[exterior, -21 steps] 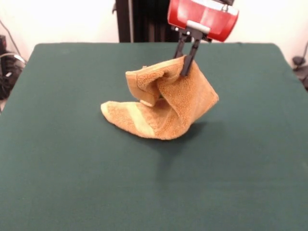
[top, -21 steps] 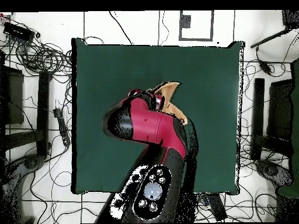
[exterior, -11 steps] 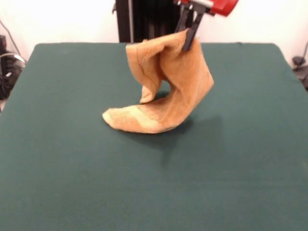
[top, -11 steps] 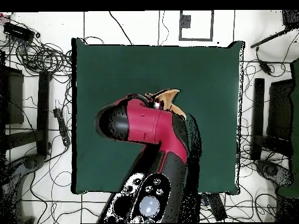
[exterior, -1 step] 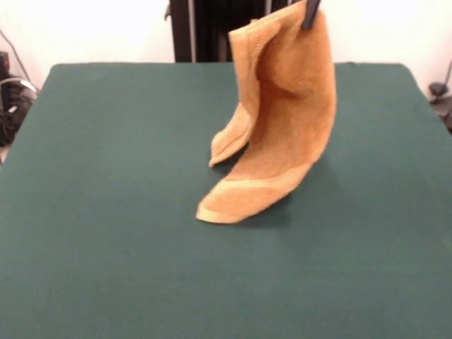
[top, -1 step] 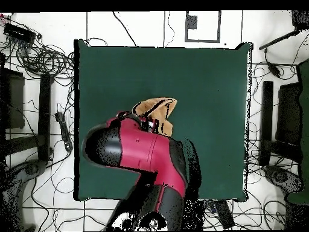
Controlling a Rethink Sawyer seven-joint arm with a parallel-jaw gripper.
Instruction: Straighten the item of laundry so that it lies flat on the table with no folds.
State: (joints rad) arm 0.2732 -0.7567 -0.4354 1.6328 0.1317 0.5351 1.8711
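Front view: low, close, looks across table. Overhead view: high, straight down, whole table plus surrounding floor, arm covers part. Both share table and towel.

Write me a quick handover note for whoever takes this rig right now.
Gripper: jaws shut on the towel at its top edge, only the tips showing in the front view.
Towel: hanging lifted, with its lower end and paler band resting on the table near the middle.
Done: towel picked up.
Left: lay it out flat with no folds, then release.
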